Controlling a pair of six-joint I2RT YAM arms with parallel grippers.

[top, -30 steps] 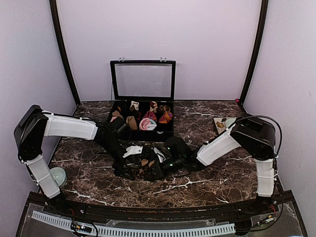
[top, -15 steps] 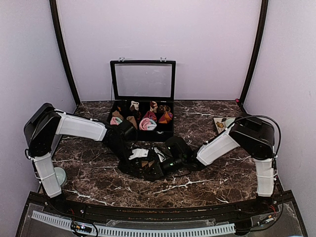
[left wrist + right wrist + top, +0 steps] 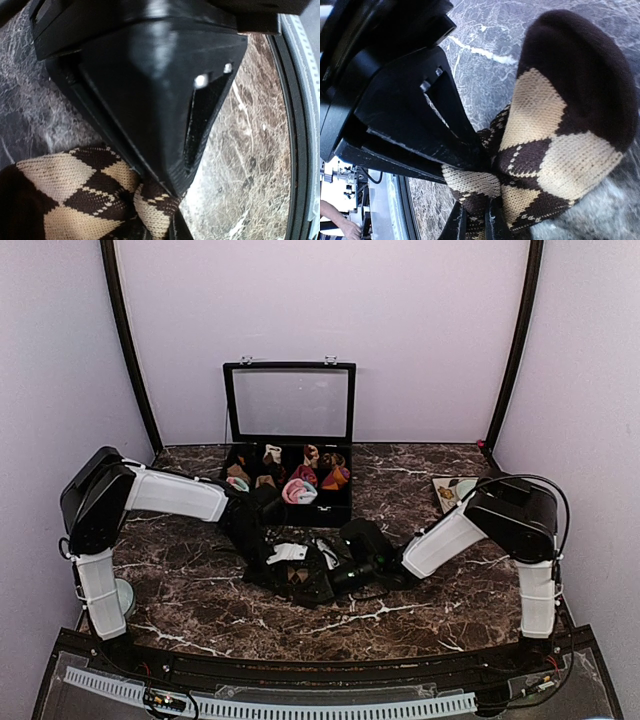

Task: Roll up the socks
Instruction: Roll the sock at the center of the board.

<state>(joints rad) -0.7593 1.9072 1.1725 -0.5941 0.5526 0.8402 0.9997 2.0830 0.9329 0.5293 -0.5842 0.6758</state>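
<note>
A brown-and-beige diamond-pattern sock (image 3: 300, 578) lies bunched on the marble table between both arms. In the left wrist view my left gripper (image 3: 165, 202) is shut, with a fold of this sock (image 3: 75, 200) pinched at its fingertips. My right gripper (image 3: 476, 200) is shut on another fold of the same sock (image 3: 560, 135), whose dark brown toe bulges up at the right. Seen from the top camera, the left gripper (image 3: 278, 562) and right gripper (image 3: 338, 574) nearly meet over the sock and hide most of it.
A black compartment box (image 3: 345, 510) with its glass lid raised stands just behind the grippers and holds several rolled socks (image 3: 299, 491). A small square plate (image 3: 452, 490) lies at the right edge. A round pale object (image 3: 118, 595) sits by the left arm's base.
The left arm has moved right, toward the sock, and its gripper has gone from open to shut on the fabric. The right gripper has held its grip in place.
</note>
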